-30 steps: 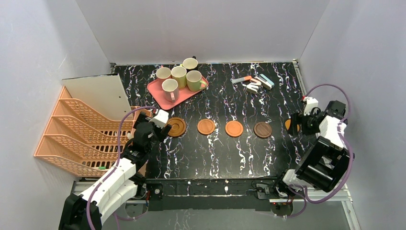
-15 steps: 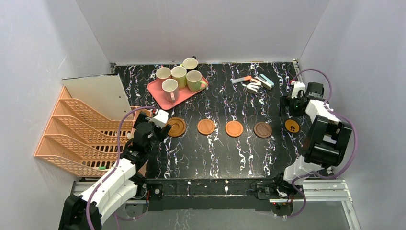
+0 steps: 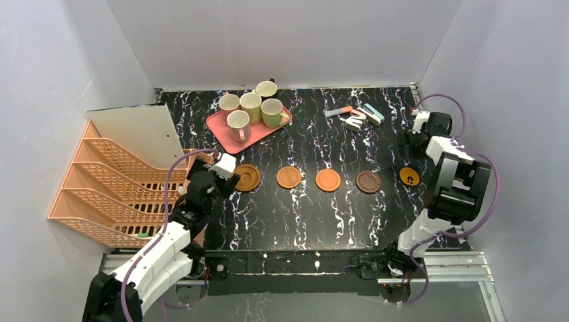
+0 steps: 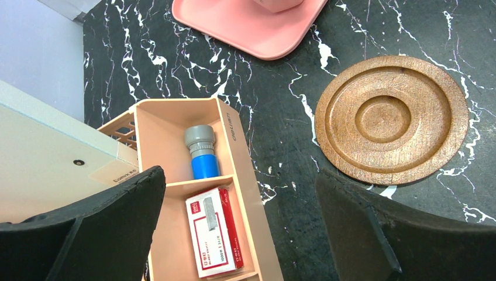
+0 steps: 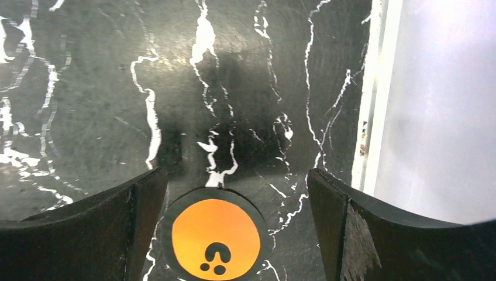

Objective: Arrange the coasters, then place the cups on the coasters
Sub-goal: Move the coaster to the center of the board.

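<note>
Coasters (image 3: 328, 180) are only partly seen up close. The right wrist view cuts the black-rimmed coaster (image 5: 216, 237) off at its lower edge, and the left wrist view takes in just the ringed coaster (image 4: 392, 120). That view also trims the pink tray (image 4: 257, 29) to one corner, with only the foot of a cup (image 4: 278, 4) at the top edge. From above, the fingers of both arms are too small and dark to make out.

Five discs lie in a row across the middle of the black marbled table (image 3: 308, 221). The ringed coaster (image 3: 247, 177), brown, is at the left end, then come two plain orange-brown ones and a dark brown coaster (image 3: 368, 181). The black-rimmed coaster (image 3: 409, 176), orange with a small black mark, is at the right end. The cups (image 3: 251, 104), five with cream insides, stand bunched on the tray at the back, left of centre, none on a coaster.

The left gripper (image 4: 237, 175) has its fingers spread wide with nothing between them. It hangs over a peach desk box (image 4: 169, 126) holding a blue tube (image 4: 202, 155) and a red-and-white packet (image 4: 213, 234). The ringed coaster lies just beyond its right finger, untouched. The right gripper (image 5: 234, 175) is equally wide and empty, and the black-rimmed coaster shows between its fingers, apart from both.
</note>
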Robot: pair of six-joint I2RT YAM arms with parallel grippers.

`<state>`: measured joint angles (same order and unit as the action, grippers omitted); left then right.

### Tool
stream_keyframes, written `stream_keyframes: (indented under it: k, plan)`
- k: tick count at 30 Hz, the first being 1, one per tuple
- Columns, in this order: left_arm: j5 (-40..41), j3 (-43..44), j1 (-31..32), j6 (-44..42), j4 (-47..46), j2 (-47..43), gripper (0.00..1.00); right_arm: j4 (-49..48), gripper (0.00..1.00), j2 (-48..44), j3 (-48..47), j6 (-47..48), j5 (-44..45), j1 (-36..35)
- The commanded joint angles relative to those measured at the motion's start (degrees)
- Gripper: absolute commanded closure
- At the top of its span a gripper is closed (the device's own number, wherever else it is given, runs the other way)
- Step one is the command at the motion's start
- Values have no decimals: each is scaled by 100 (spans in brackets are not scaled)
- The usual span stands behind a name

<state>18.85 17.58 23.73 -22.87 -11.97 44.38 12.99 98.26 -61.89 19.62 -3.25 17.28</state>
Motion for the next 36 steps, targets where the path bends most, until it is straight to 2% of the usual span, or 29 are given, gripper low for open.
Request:
stream_keyframes:
  k: [1,16,24,30,36]
  plan:
    - [15,-29,-35,86,-51,-72,2,-326,1,152,-158,-63,646,28]
    - [-4,-36,-43,86,-41,-70,2,-217,1,533,-216,4,1220,245]
    - [-13,-45,-43,84,-34,-111,2,-174,1,524,-4,209,1002,417]
    - [-13,-45,-43,86,-33,-117,2,38,1,129,312,297,523,418]
    - [-9,-45,-46,84,-25,-127,2,107,1,-175,524,436,511,422]
